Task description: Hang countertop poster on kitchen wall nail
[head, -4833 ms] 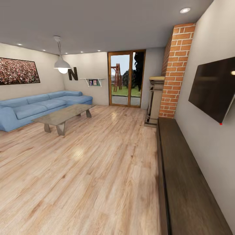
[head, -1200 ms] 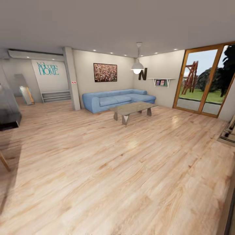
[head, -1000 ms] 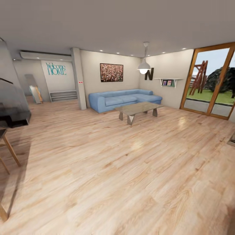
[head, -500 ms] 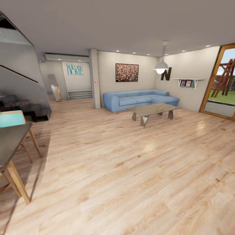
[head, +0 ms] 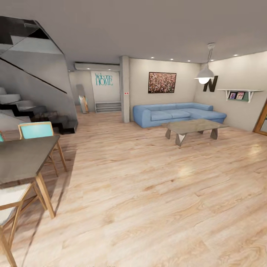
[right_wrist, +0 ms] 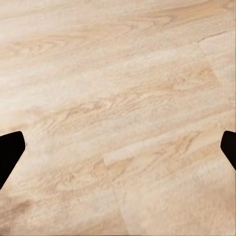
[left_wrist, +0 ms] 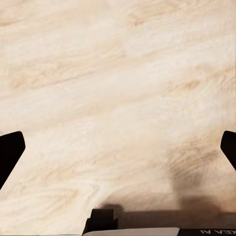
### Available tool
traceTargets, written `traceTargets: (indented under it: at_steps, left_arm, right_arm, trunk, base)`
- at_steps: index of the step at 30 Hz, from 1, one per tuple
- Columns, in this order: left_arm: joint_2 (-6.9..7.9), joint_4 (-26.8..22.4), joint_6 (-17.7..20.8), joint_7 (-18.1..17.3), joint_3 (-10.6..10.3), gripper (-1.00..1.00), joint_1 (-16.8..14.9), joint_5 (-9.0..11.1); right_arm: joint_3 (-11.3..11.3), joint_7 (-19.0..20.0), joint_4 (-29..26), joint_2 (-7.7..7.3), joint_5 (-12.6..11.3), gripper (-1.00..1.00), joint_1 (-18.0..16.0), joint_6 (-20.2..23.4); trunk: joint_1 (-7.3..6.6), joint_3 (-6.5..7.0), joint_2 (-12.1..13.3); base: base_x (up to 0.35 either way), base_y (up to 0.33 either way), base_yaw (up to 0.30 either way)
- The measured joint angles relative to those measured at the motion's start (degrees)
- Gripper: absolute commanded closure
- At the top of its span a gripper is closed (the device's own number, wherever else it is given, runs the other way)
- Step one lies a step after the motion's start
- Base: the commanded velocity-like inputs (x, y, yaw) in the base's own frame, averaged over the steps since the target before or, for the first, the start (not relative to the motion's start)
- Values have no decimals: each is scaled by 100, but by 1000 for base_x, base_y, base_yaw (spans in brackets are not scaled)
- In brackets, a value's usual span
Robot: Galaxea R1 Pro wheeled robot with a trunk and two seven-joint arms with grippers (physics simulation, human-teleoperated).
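Searching for poster: none in sight, kitchen not reached. Left pincer and right pincer spread wide, empty, above wood floor. Ahead: sofa, dining table, stairs. Pickup and hanging both pending.

The head camera turns leftward, so the whole room slides to the right in the head view. The glass garden door leaves the picture except for a strip of its orange-brown wooden frame. A dark grey staircase with black steps, a dark-topped dining table with pale wooden legs and a turquoise-backed wooden chair come more fully into sight at the left.
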Motion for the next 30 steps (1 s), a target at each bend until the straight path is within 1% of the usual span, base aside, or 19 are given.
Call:
traceTargets:
  at_steps: [7,28,30]
  left_arm:
    - [3,5,-1,5,16,-100,0,3]
    - [-2,15,-1,5,19,-100,0,7]
    - [-2,15,0,6,30,-100,0,10]
  right_arm:
    - [8,-3,151,7,6,-100,0,-135]
    - [22,-11,189,9,15,-100,0,-150]
    - [23,-9,190,12,17,-100,0,-148]
  trunk:
    - [0,0,0]
    - [0,0,0]
    - [0,-2,0]
  base:
    - [0,0,291]
    - [0,0,291]
    - [0,149,172]
